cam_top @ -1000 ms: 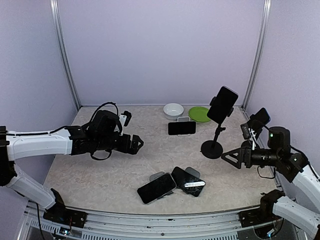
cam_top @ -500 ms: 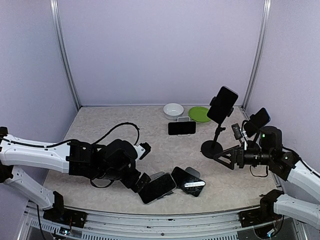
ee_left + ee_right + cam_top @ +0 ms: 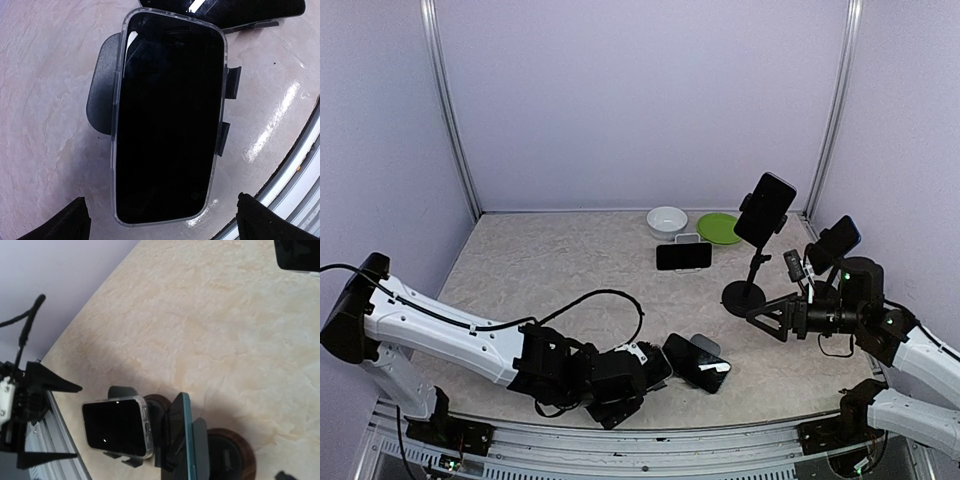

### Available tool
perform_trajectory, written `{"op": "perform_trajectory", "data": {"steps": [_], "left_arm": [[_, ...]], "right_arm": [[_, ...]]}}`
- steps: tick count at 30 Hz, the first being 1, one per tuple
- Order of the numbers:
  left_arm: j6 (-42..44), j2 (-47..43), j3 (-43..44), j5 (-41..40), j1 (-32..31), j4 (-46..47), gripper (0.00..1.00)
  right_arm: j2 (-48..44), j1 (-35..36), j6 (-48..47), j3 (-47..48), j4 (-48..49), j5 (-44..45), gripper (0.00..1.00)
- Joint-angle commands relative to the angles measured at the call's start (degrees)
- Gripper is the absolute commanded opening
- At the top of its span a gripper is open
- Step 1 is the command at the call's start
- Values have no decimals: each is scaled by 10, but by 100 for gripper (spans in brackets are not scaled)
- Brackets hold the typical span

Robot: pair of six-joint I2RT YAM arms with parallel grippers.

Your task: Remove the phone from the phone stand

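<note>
Clear-cased phone (image 3: 167, 120), face up on the low phone stand (image 3: 100, 95) at the near edge, now under the left gripper (image 3: 160, 197) after its swing down from mid-left, jaws spread wide and gripping nothing: approach done, lift not yet begun. Open too, the right gripper (image 3: 760, 318), edged nearer the tall stand (image 3: 744, 296) on the right. Beige marbled table (image 3: 550, 260), lilac walls (image 3: 640, 100) all round.

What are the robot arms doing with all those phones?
They are set to take a phone out of its stand. The left end effector hangs open right over a phone in a clear case, which lies face up in a low black stand near the front edge of the table; it has not gripped it yet. The right end effector waits open beside the base of a tall stand holding another phone, and holds nothing.
</note>
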Motion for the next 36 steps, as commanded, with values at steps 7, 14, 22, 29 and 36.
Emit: {"op": "perform_trajectory", "data": {"steps": [7, 14, 22, 29, 36], "left_arm": [[-6, 65, 34, -39, -9, 2, 99], [-3, 107, 46, -65, -13, -11, 99], [7, 140, 59, -100, -16, -39, 99], [27, 132, 47, -125, -16, -48, 93], [60, 107, 37, -157, -15, -43, 77]], "right_arm": [[2, 7, 25, -8, 35, -16, 100], [15, 7, 30, -9, 50, -19, 100], [31, 7, 25, -4, 53, -22, 100], [51, 7, 20, 4, 60, -30, 100], [65, 10, 17, 12, 68, -38, 100]]}}
